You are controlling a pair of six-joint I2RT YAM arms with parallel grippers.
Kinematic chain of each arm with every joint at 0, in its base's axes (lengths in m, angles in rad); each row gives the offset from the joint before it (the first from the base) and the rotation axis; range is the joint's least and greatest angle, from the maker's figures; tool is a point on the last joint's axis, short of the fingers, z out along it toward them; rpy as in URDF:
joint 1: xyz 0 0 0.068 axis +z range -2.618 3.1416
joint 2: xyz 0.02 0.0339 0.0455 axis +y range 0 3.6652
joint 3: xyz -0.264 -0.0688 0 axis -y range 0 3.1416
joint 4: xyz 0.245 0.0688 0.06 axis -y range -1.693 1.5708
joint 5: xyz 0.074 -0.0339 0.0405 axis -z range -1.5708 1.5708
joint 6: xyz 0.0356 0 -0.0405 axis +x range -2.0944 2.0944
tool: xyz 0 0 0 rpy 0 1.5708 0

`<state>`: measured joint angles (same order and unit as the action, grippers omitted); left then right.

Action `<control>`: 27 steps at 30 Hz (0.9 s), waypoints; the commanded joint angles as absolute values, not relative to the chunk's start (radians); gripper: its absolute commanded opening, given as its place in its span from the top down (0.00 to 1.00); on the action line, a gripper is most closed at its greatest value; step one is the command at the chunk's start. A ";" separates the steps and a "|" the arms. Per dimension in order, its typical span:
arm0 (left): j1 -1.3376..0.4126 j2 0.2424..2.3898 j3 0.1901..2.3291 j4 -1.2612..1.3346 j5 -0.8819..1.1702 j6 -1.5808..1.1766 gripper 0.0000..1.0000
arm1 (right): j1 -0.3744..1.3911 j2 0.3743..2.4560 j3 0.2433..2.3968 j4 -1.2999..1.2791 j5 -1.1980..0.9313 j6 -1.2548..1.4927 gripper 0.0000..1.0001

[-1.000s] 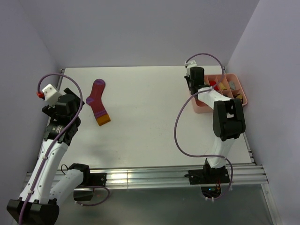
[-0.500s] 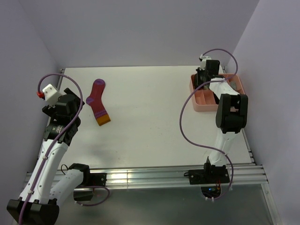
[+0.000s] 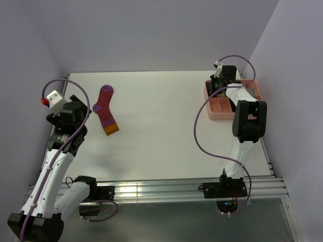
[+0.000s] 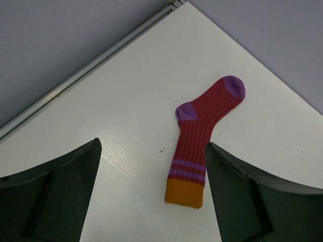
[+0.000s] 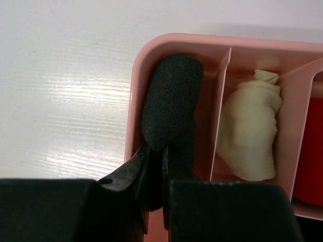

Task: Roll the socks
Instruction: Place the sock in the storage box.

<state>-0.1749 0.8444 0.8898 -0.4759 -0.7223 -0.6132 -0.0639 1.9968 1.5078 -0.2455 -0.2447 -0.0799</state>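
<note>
A magenta sock [image 3: 105, 110] with purple stripes, purple toe and heel and an orange cuff lies flat at the table's far left; it also shows in the left wrist view [image 4: 204, 138]. My left gripper [image 4: 151, 201] is open and empty, above and short of its cuff. My right gripper [image 5: 164, 166] is shut on a black sock [image 5: 169, 108] over the far-left compartment of the pink tray [image 5: 132, 96]. A rolled cream sock [image 5: 252, 131] lies in the neighbouring compartment. In the top view the right gripper [image 3: 220, 85] hangs over the tray [image 3: 219, 115].
The pink tray sits at the table's far right, close to the right wall. A red thing [image 5: 308, 151] lies in a further compartment. Walls close in at the back and on both sides. Bare white tabletop [image 3: 161, 121] lies between sock and tray.
My right arm swung from the tray's left corner to over the tray, then edged slightly left. The left arm and the magenta sock have not moved.
</note>
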 commanded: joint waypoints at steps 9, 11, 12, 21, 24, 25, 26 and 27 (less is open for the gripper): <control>-0.179 0.842 0.885 -0.454 -0.723 -0.598 0.12 | -0.103 2.138 1.687 -0.423 -0.183 -0.006 0.94; -0.179 0.842 0.884 -0.453 -0.723 -0.597 0.12 | -0.103 2.164 1.721 -0.457 -0.183 -0.017 0.87; -0.179 0.841 0.884 -0.453 -0.721 -0.595 0.12 | -0.103 2.174 1.733 -0.472 -0.186 -0.021 0.86; -0.179 0.836 0.877 -0.448 -0.710 -0.595 0.12 | -0.100 2.025 1.651 -0.382 -0.201 -0.054 0.59; -0.181 0.833 0.877 -0.448 -0.710 -0.595 0.12 | -0.098 2.010 1.660 -0.391 -0.196 -0.063 0.50; -0.179 0.831 0.877 -0.448 -0.709 -0.595 0.12 | -0.100 2.002 1.661 -0.393 -0.195 -0.064 0.49; -0.179 0.830 0.876 -0.448 -0.707 -0.595 0.12 | -0.098 1.994 1.661 -0.393 -0.193 -0.061 0.48; -0.179 0.828 0.876 -0.448 -0.706 -0.595 0.12 | -0.097 1.987 1.661 -0.391 -0.192 -0.061 0.46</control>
